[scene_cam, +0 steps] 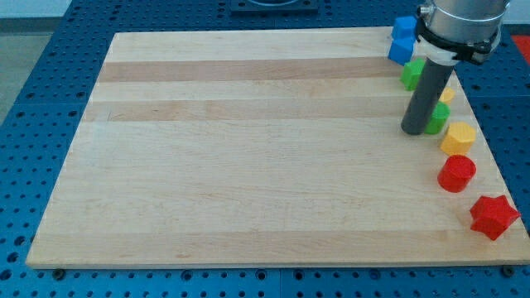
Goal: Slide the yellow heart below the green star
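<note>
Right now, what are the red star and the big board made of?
The red star looks like matte plastic: solid even colour, soft-edged moulded shape, though painted wood is possible. The board looks like pale wood, with visible grain and plank stripes, smooth finish.

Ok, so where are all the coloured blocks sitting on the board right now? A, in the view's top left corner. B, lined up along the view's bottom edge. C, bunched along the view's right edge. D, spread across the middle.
C: every block, from the blue block at the top down to the red star, sits along the view's right edge, with my tip among them.
</note>
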`<action>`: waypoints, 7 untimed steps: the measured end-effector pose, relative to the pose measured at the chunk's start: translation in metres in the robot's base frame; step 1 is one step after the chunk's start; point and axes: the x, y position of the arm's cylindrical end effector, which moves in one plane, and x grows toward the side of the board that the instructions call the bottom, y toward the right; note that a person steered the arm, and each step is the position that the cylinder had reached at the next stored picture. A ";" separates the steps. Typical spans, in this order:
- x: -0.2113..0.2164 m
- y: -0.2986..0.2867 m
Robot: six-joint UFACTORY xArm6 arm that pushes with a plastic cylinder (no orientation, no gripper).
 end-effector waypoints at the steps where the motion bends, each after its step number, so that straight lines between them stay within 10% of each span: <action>1: 0.000 -0.007; 2: 0.015 -0.055; 4: 0.184 -0.022; 7: 0.184 0.138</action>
